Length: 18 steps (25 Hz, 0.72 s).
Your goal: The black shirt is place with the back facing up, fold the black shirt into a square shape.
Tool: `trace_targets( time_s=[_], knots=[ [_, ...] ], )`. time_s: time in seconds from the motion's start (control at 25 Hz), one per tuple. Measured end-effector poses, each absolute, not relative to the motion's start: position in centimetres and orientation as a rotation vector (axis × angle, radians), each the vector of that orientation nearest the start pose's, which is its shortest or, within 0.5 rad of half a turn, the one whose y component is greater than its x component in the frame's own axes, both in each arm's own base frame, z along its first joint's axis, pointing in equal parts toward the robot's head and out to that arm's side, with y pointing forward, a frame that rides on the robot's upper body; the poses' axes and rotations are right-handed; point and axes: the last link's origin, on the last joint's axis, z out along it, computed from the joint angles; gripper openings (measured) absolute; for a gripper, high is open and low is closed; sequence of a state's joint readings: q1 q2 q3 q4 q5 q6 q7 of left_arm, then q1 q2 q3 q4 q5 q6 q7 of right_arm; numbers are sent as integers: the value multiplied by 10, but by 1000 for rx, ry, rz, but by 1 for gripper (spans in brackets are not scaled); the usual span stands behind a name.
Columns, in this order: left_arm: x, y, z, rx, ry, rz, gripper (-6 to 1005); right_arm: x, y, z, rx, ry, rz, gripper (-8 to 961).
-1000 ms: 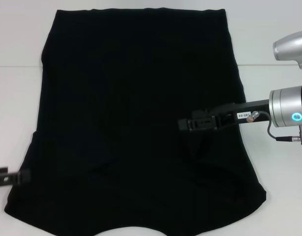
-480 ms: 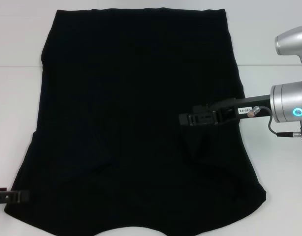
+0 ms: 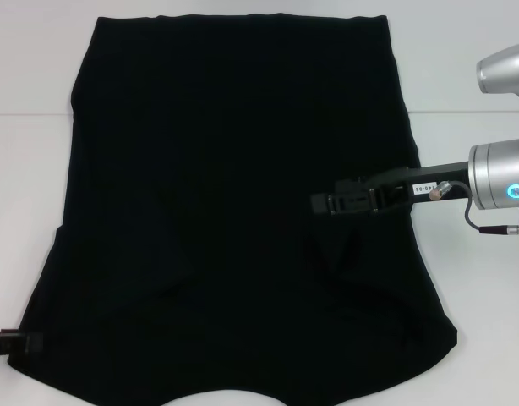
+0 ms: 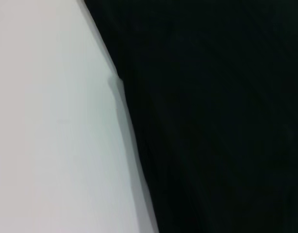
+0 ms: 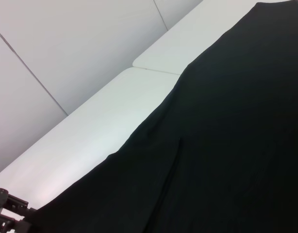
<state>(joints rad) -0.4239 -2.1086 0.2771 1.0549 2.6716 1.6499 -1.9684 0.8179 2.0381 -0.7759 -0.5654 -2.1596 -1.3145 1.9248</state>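
Head view shows the black shirt (image 3: pixel 234 211) spread flat over most of the white table (image 3: pixel 23 169), its near hem close to the robot and its far edge straight across the back. At the shirt's near left corner sits the left gripper (image 3: pixel 19 342), just at the fabric's edge; its jaws are spread, starting to close. Farther along, over the shirt's right half, the right gripper (image 3: pixel 327 204) reaches in from the right side, well above creased cloth; its jaw state cannot be told. From the left wrist view, the shirt's edge (image 4: pixel 124 111) runs against bare table (image 4: pixel 52 121).
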Motion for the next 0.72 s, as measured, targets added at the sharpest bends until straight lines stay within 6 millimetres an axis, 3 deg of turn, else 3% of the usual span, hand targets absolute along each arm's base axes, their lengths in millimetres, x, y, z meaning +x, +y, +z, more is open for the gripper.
trace_targets(
  time_s=[0.24, 0.68, 0.72],
  knots=[
    [-368, 270, 78, -2207, -1535, -128, 456, 206, 406, -16, -2677, 1090, 441, 752],
    [-371, 269, 80, -2190, -1535, -127, 214, 222, 399, -8, -2661, 1157, 417, 748],
    [-372, 268, 80, -2186, -1537, -128, 121, 225, 396, -6, -2666, 1173, 414, 747]
  ],
)
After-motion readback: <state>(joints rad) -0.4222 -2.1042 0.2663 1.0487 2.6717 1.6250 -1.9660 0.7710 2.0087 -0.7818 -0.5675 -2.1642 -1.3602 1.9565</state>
